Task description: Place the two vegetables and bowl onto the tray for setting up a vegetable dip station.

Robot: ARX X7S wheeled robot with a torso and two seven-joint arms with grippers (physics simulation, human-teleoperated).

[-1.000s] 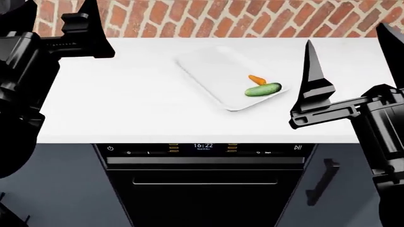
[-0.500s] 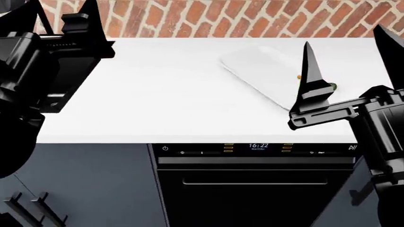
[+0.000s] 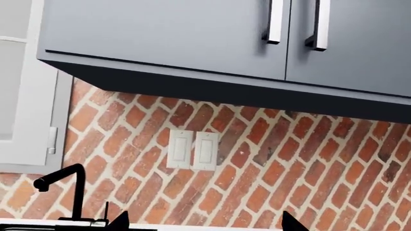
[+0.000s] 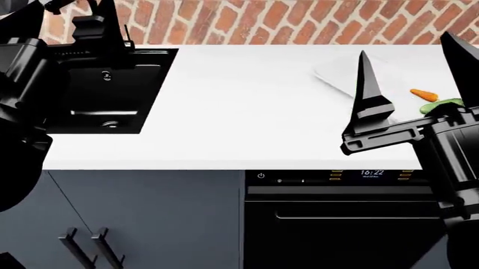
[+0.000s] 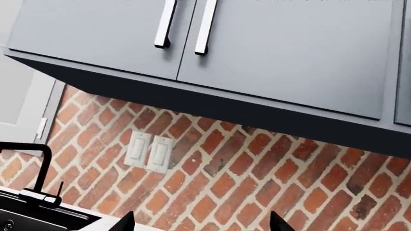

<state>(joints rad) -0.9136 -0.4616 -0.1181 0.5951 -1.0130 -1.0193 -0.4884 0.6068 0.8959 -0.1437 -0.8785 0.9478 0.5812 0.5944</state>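
The flat white tray (image 4: pixel 334 72) lies on the counter at the far right, partly behind my right gripper's finger. The orange carrot (image 4: pixel 423 94) and the green cucumber (image 4: pixel 440 106) lie on it, side by side. The bowl is out of view. My right gripper (image 4: pixel 408 50) is open and empty, held above the counter in front of the tray. My left gripper (image 4: pixel 66 14) is open and empty, raised over the sink at the far left. The wrist views show only open fingertips, left (image 3: pixel 204 224) and right (image 5: pixel 201 224), against the brick wall.
A black sink (image 4: pixel 112 84) is set in the white counter (image 4: pixel 239 117) at the left, with a black faucet (image 3: pixel 69 191). A brick wall and grey upper cabinets (image 5: pixel 257 53) stand behind. An oven (image 4: pixel 351 218) sits below the counter at the right.
The head view has swung left: the tray and vegetables slid to the right edge and the sink came into view. Both grippers keep their place in the view, still open.
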